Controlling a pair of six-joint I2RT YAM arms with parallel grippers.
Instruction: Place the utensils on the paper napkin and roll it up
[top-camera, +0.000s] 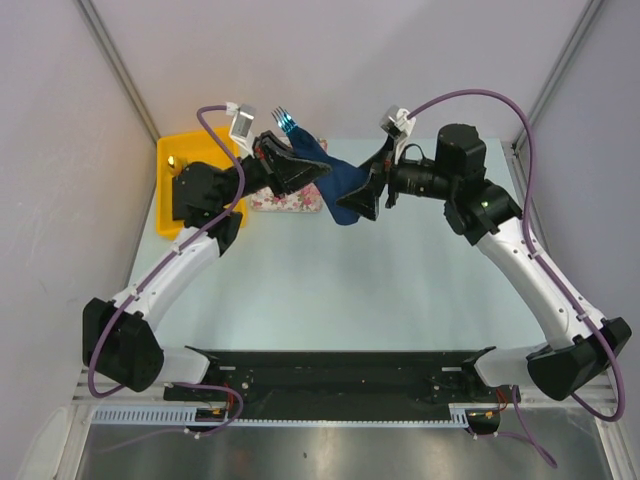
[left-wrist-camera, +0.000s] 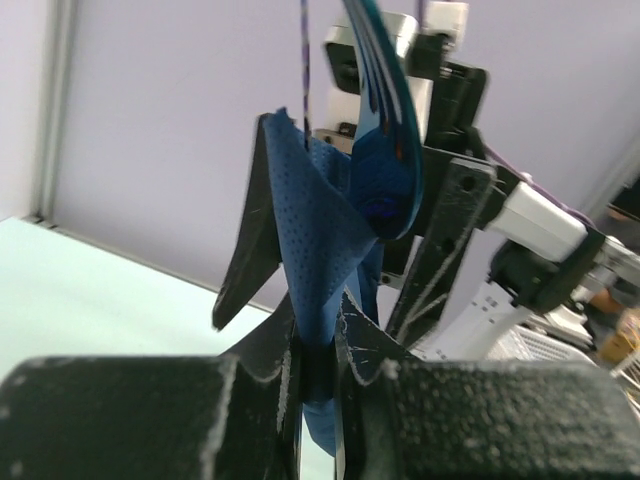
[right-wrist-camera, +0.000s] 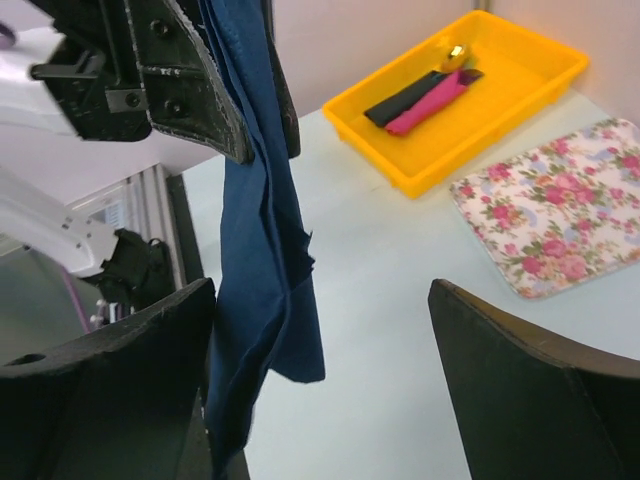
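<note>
Two grippers: the left gripper (top-camera: 298, 165) is clamped on the napkin (top-camera: 338, 188). The right gripper (top-camera: 375, 188) has its jaws wide apart with nothing in them.
Napkin: it's up in the air between the two arms, not on the worktop (top-camera: 340, 290), and hangs from the left gripper as a crumpled strip.
Long axis: pretty much straight up and down in the right wrist view, with the loose bottom end dangling free.
Utensils: a blue-handled fork (top-camera: 283, 122) pokes up out of the bundle at the left gripper, tines up. I can't find the tan-orange one anywhere.
Key relation: the strip isn't centred in the right gripper's gap. It hangs right against one finger (right-wrist-camera: 120, 380), and the other finger (right-wrist-camera: 530, 390) is well off to the side.
Nearer arm: the right one, since it sits just beside the lower half of the strip.
Step, my guess: the right gripper is there to catch the hanging end so the two can spread or roll the thing.
What the move needs, imo: a sideways shift so the cloth sits between the jaws before closing.
Risk: the soft sheet could slip past that one finger.
Other stuff: the floral mat (right-wrist-camera: 560, 210) and the yellow tray (right-wrist-camera: 545, 75) sit beyond, off to the side.
</note>
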